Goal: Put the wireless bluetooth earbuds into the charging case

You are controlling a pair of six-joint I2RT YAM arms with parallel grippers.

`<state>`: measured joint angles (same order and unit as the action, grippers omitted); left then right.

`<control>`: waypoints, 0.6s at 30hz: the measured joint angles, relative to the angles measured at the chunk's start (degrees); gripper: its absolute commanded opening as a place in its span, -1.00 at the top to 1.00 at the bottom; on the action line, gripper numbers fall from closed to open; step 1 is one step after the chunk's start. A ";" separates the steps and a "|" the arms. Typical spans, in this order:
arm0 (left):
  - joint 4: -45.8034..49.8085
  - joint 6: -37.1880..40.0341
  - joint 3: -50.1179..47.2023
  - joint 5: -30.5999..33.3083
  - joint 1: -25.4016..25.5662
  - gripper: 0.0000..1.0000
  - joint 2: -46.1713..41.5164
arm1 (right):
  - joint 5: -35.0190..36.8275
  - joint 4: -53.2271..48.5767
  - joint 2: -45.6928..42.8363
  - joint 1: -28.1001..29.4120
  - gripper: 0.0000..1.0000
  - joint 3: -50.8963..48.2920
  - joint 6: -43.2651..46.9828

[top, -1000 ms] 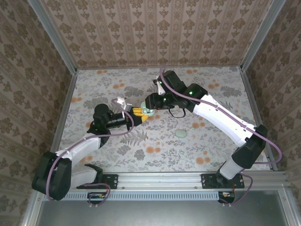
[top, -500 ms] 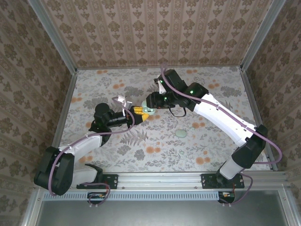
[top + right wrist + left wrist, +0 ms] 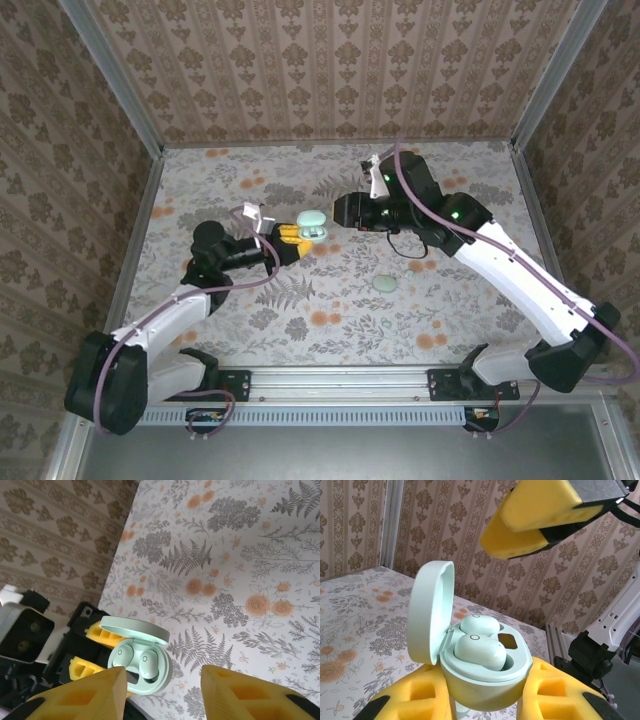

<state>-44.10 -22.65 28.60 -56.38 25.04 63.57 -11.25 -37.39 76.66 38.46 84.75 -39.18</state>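
Note:
The charging case (image 3: 487, 680) is a pale mint oval held off the floor, its lid (image 3: 430, 612) hinged open to the back. My left gripper (image 3: 486, 692) is shut on its lower half with yellow foam fingers (image 3: 412, 697) on both sides. Both earbuds (image 3: 479, 651) sit in the wells of the case, one behind the other. In the right wrist view the open case (image 3: 162, 672) and the earbuds (image 3: 149, 660) lie just beyond my right gripper (image 3: 164, 680), which is open and holds nothing. From above, the case (image 3: 312, 223) sits at the left gripper (image 3: 300, 234), with the right gripper (image 3: 338, 213) just right of it.
The floor (image 3: 330, 300) carries a fern and orange flower print, with patterned walls and metal rails (image 3: 140, 190) around it. A small pale oval spot (image 3: 383, 284) lies on the floor below the right arm (image 3: 500, 260). The right gripper's yellow fingers (image 3: 540, 512) hang above the case.
My right gripper has drawn back to the right, away from the case, which it was touching before. The left gripper still holds the open case in about the same place.

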 measured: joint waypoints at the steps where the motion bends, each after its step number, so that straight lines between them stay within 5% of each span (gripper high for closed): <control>1: 0.33 0.17 0.00 0.02 0.00 0.73 -0.35 | -0.20 0.94 -0.31 -0.13 0.05 -0.61 -0.50; 18: 2.16 2.43 0.20 0.02 0.00 0.73 -3.96 | -11.58 14.80 7.72 -3.80 0.15 -2.03 -7.23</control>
<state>-41.93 -20.23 28.80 -56.36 25.04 59.61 -22.83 -22.59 84.38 34.65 82.72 -46.41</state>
